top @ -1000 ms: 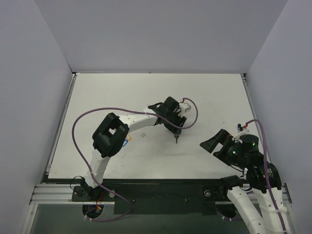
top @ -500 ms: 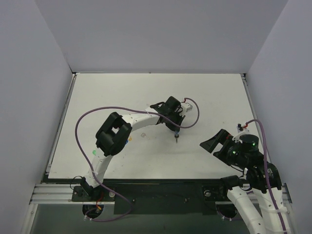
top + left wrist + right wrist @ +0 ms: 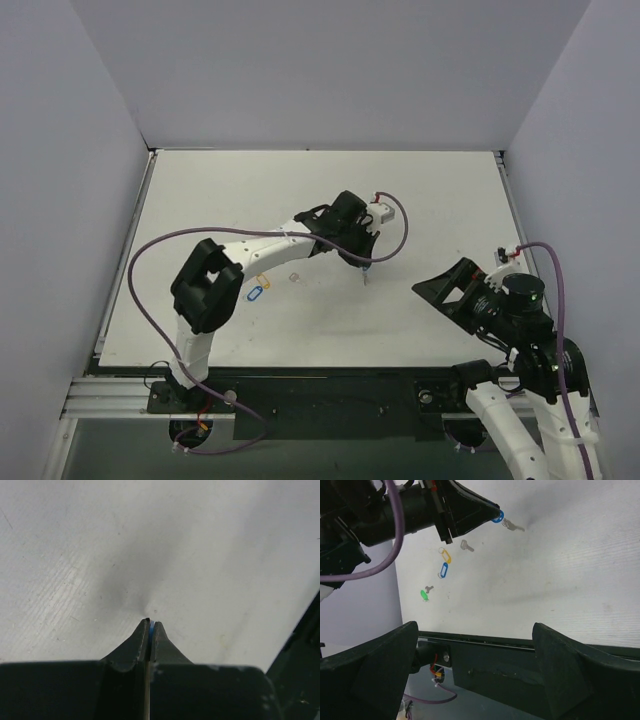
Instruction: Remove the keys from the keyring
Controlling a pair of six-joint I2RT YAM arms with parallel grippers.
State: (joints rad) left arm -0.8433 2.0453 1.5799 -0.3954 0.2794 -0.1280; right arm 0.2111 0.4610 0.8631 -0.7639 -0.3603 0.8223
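Note:
My left gripper (image 3: 151, 625) is shut, with a thin blue sliver pinched between its fingertips. In the right wrist view its tip (image 3: 496, 516) holds a small blue ring (image 3: 498, 518) just above the table, and a silvery key (image 3: 513, 527) hangs from the ring. Whether this ring is the keyring I cannot tell. In the top view the left gripper (image 3: 364, 274) points down at mid-table. On the table to its left lie a loose silvery key (image 3: 465, 545), a yellow tag (image 3: 445, 555), a blue tag (image 3: 443, 570) and a green tag (image 3: 424, 595). My right gripper (image 3: 475, 630) is open and empty at the near right (image 3: 446, 289).
The white table (image 3: 440, 200) is walled in by grey panels at the back and sides. The left arm's purple cable (image 3: 150, 255) loops over the left half. A black rail (image 3: 485, 655) runs along the near edge below my right gripper.
The left gripper has closed on the blue ring. The left arm's elbow has swung left, now covering the green tag from above. The right arm shifted slightly to the right.

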